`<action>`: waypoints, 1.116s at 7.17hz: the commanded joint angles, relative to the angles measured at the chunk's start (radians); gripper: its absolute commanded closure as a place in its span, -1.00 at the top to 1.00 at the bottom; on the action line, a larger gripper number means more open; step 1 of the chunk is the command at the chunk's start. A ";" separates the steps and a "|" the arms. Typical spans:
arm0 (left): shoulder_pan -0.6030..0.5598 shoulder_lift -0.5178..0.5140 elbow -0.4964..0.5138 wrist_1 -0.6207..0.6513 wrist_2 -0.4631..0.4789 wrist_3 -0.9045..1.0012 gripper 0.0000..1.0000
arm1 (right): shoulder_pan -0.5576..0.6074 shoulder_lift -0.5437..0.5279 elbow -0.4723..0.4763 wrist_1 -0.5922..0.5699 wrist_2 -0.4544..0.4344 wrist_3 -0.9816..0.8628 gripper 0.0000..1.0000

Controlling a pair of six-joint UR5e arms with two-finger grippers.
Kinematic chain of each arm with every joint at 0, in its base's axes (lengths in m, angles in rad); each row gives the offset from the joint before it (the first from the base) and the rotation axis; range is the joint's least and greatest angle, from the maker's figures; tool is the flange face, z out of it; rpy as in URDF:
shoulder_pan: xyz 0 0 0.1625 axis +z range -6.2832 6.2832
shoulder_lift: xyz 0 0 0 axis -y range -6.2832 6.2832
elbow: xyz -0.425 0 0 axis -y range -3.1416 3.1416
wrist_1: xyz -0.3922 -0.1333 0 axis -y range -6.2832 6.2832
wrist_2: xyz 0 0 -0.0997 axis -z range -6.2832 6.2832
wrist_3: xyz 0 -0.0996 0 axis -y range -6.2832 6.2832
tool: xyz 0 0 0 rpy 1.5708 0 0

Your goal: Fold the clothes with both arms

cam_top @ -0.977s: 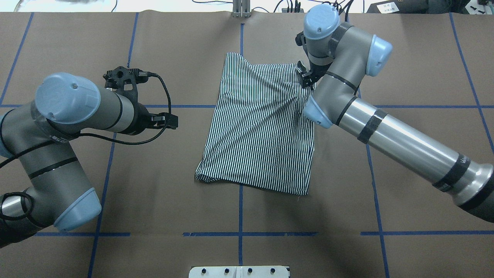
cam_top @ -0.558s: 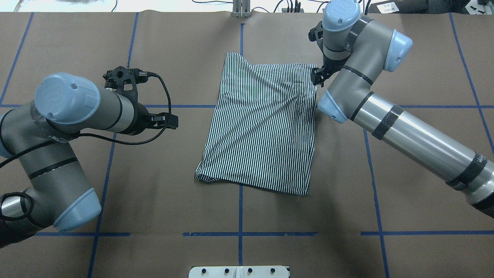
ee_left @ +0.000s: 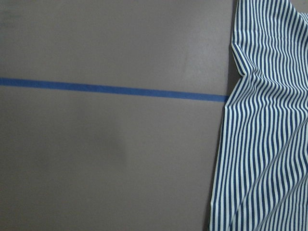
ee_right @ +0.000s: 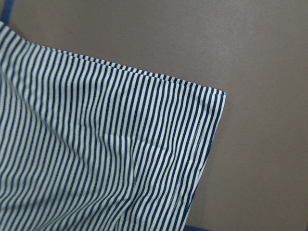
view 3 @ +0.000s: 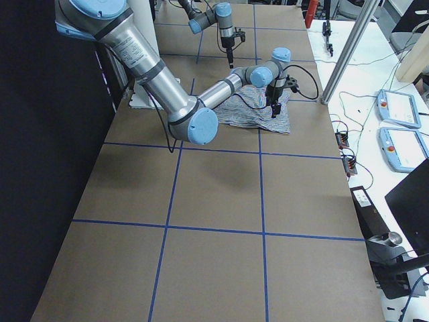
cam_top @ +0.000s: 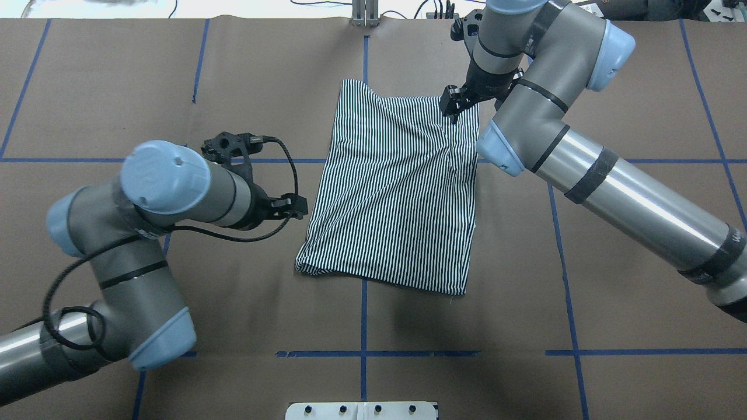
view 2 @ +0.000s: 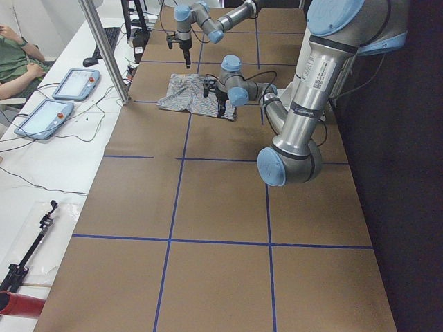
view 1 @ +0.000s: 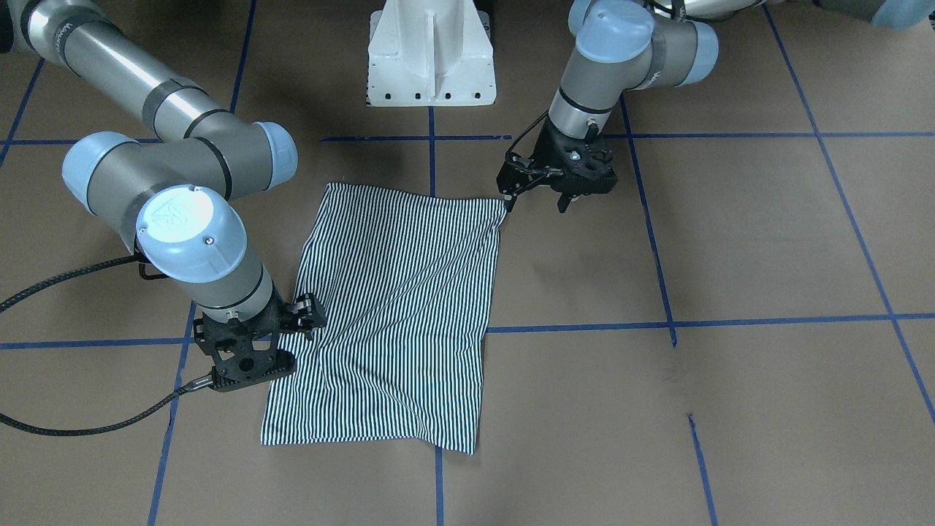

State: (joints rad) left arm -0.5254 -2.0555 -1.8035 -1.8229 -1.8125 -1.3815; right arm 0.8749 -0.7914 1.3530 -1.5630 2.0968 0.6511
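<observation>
- brown table (cam_top: 233,76) with blue tape lines (cam_top: 362,326); tablets (view 2: 74,83) on a white bench (view 2: 48,173) alongside.
- striped polo shirt (cam_top: 397,186) lies flat between the hands.
- left hand (view 1: 535,207) spread, empty, shirt corner just beside it.
- right hand (cam_top: 452,108) over another corner; open and empty.

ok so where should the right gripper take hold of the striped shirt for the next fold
Probably the shirt's far right corner, coming straight down from above. The cloth lies flat on the table, and two free edges meet there in a square point that a finger could slip under. The right gripper hangs close to that corner.
</observation>
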 commanded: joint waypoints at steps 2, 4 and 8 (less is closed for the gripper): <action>0.087 -0.084 0.142 -0.001 0.044 -0.120 1.00 | 0.024 -0.005 0.052 0.009 0.078 0.114 1.00; 0.090 -0.089 0.154 0.004 0.044 -0.137 1.00 | 0.032 -0.005 0.060 0.009 0.097 0.116 1.00; 0.100 -0.092 0.159 0.008 0.041 -0.149 0.22 | 0.041 -0.008 0.060 0.009 0.101 0.116 1.00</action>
State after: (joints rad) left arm -0.4261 -2.1468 -1.6435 -1.8151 -1.7701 -1.5271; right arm 0.9138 -0.7980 1.4127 -1.5539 2.1985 0.7669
